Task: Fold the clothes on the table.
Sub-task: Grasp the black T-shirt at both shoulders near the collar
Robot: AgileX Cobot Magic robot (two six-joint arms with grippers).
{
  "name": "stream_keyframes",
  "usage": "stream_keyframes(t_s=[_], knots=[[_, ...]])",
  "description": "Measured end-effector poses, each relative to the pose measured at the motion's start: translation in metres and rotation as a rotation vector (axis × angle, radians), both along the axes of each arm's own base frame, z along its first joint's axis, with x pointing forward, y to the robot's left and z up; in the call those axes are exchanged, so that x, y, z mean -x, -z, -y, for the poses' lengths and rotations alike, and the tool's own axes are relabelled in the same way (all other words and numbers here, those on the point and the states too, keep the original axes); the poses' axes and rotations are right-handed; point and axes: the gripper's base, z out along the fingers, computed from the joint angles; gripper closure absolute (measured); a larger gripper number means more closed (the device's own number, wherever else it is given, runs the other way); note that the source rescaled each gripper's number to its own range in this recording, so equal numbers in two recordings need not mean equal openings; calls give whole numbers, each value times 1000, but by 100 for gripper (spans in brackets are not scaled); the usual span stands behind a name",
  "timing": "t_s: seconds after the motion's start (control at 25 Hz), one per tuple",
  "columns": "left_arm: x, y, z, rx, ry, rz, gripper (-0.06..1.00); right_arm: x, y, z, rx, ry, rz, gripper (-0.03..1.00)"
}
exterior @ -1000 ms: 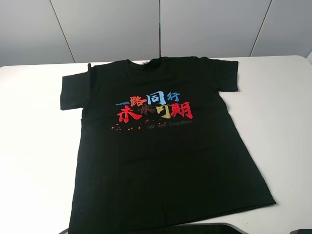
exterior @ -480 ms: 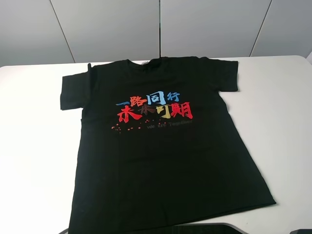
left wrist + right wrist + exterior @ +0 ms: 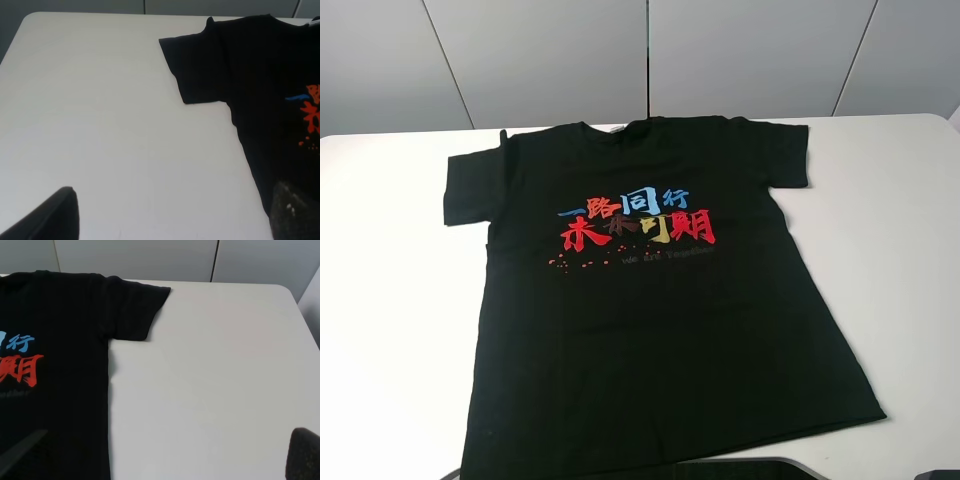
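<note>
The black T-shirt (image 3: pixel 650 300) lies flat and spread out on the white table (image 3: pixel 390 300), chest up, with the red, blue and yellow characters (image 3: pixel 638 220) showing. Its collar points to the far edge and its hem to the near edge. In the left wrist view, one sleeve (image 3: pixel 200 65) lies ahead of my left gripper (image 3: pixel 175 200), whose fingers (image 3: pixel 55 215) stand wide apart and empty, one above bare table and the other above the shirt's edge. In the right wrist view, the other sleeve (image 3: pixel 135 310) lies ahead of my right gripper (image 3: pixel 170 437), also wide apart and empty, with one finger (image 3: pixel 305 452) over the table.
Grey wall panels (image 3: pixel 650 55) stand behind the table's far edge. Bare white tabletop shows left (image 3: pixel 90 115) and right (image 3: pixel 225 370) of the shirt. A dark edge of the robot (image 3: pixel 740 468) shows at the near edge in the high view.
</note>
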Motion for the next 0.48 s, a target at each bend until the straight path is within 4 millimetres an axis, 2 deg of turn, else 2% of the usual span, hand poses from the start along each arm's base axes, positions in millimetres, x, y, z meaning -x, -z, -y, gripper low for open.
stream_keyframes(t_s=[0.24,0.32,0.48], knots=[[0,0,0,-8,2,0,-5,-5,-2,1,33,-19,-26,-3],[-1,-1,0,-22,10,-2,-5,-8,-11,1,43,-22,-12,-3],[-17,-20,1,-52,22,9,-5,-15,-44,6,120,-65,44,-3]])
